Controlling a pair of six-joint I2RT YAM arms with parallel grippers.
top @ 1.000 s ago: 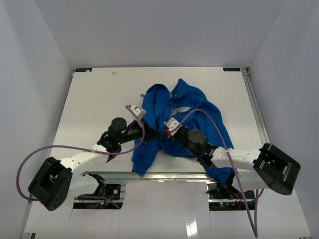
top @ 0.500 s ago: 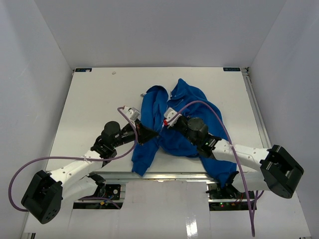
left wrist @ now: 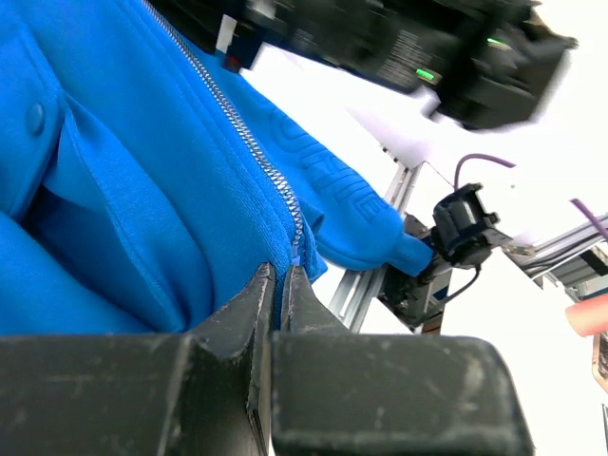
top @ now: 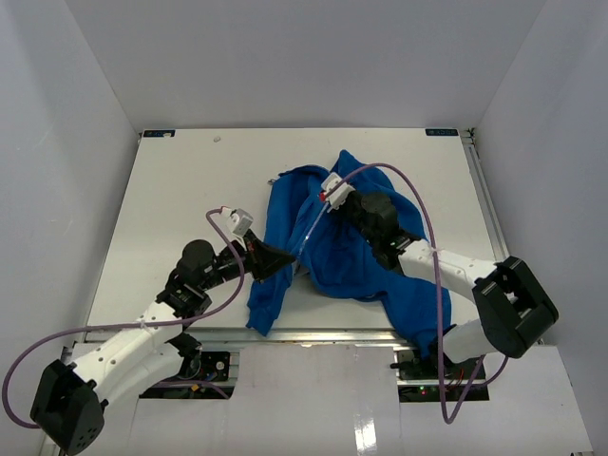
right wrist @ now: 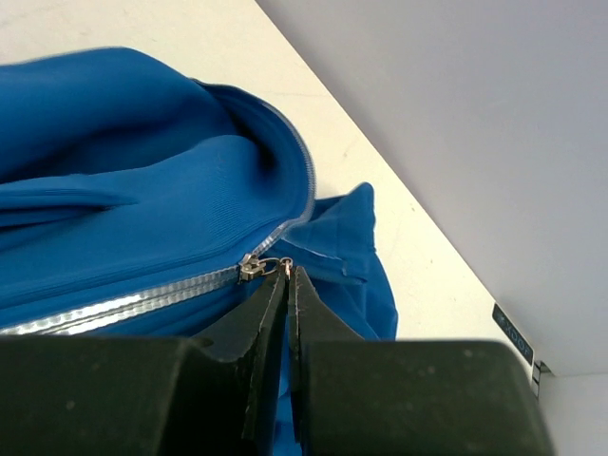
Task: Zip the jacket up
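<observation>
The royal-blue jacket [top: 347, 247] lies crumpled on the white table [top: 180, 190], mid-right. A pale zipper line [top: 306, 231] runs taut between my two grippers. My left gripper [top: 287, 258] is shut on the jacket's bottom hem at the zipper's foot; the left wrist view shows its jaws [left wrist: 280, 275] pinching the blue fabric below the zipper teeth [left wrist: 233, 128]. My right gripper [top: 323, 197] sits farther up the jacket. The right wrist view shows it [right wrist: 288, 271] shut on the small metal zipper pull, with the slider [right wrist: 252, 266] just left of it, closed teeth [right wrist: 114, 309] behind and the open collar [right wrist: 285, 161] ahead.
White walls enclose the table on three sides. An aluminium rail [top: 313, 335] runs along the near edge. Purple cables [top: 423, 237] loop over both arms. One sleeve [top: 266, 304] hangs towards the near edge, and another part of the jacket [top: 418, 318] drapes by the right arm.
My right gripper has moved away from the near edge, up along the zipper towards the collar. My left gripper has risen a little with the hem, and the zipper is now stretched straight.
</observation>
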